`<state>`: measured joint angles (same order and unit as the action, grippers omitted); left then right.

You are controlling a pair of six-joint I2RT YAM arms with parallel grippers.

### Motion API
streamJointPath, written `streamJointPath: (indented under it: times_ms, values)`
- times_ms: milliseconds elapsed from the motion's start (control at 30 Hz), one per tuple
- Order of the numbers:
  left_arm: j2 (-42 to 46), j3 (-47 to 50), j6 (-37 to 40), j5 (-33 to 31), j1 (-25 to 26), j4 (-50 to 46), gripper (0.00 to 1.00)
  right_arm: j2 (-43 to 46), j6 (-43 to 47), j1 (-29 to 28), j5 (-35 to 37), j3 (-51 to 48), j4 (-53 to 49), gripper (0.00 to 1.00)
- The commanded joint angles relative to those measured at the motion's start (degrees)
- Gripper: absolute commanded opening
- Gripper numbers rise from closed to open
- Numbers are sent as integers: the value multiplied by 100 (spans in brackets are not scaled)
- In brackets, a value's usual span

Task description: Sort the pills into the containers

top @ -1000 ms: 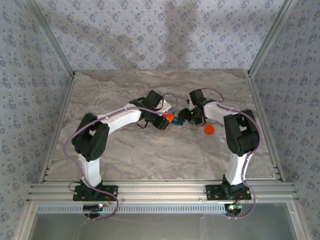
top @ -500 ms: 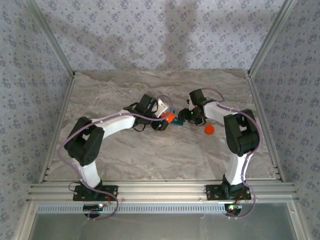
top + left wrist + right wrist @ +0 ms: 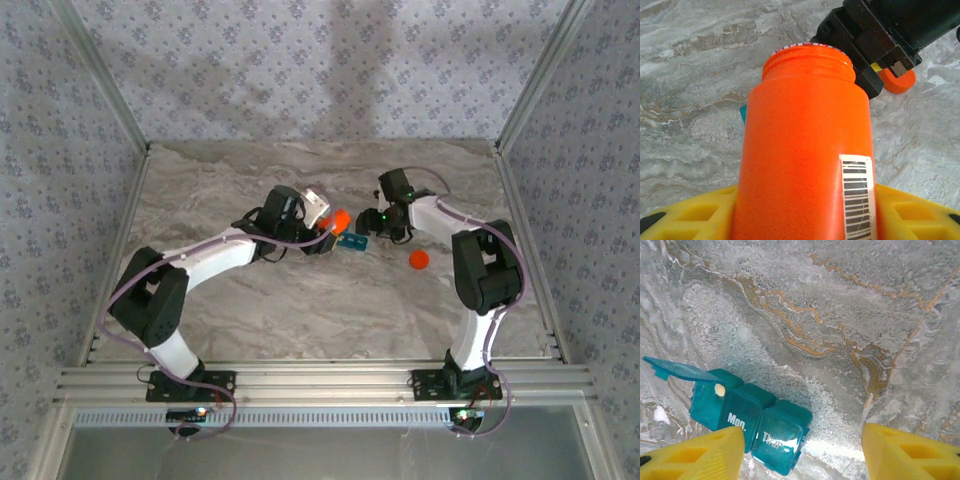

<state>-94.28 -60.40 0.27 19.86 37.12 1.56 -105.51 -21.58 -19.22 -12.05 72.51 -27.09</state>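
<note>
Marble table (image 3: 250, 310): left gripper (image 3: 805, 215) clamps orange bottle (image 3: 805, 140), hiding most of the organiser (image 3: 743, 114); right gripper (image 3: 802, 450) hangs above, fingers spread.

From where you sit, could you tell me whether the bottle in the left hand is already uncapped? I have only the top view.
Observer: Yes. In the left wrist view the bottle has no cap and its threaded neck is bare.
Operator: Thank you. Is any organiser lid open?
Observer: In the right wrist view, one end lid of the organiser stands open.
Operator: Is there anything inside?
Observer: A small pale pill shows in that open compartment.
</note>
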Motion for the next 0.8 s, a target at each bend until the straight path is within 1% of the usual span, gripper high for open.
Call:
streamJointPath:
  times_ms: [0, 133, 333, 433, 633, 767]
  values:
    - [430, 120, -139, 187, -69, 581, 0, 312, -97, 17, 157, 227, -380, 65]
    - [619, 188, -163, 196, -83, 846, 0, 500, -93, 23, 225, 211, -487, 67]
    - [744, 222, -251, 256, -100, 1322, 0, 923, -94, 25, 356, 85, -548, 73]
    - [828, 308, -334, 247, -105, 1708, 0, 1103, -94, 45, 459, 95, -686, 75]
    - [1012, 573, -366, 157, -105, 2748, 0, 1409, -190, 265, 727, -27, -1136, 75]
    - [992, 458, -299, 159, -110, 3028, 0, 1495, -180, 493, 765, -227, -1381, 74]
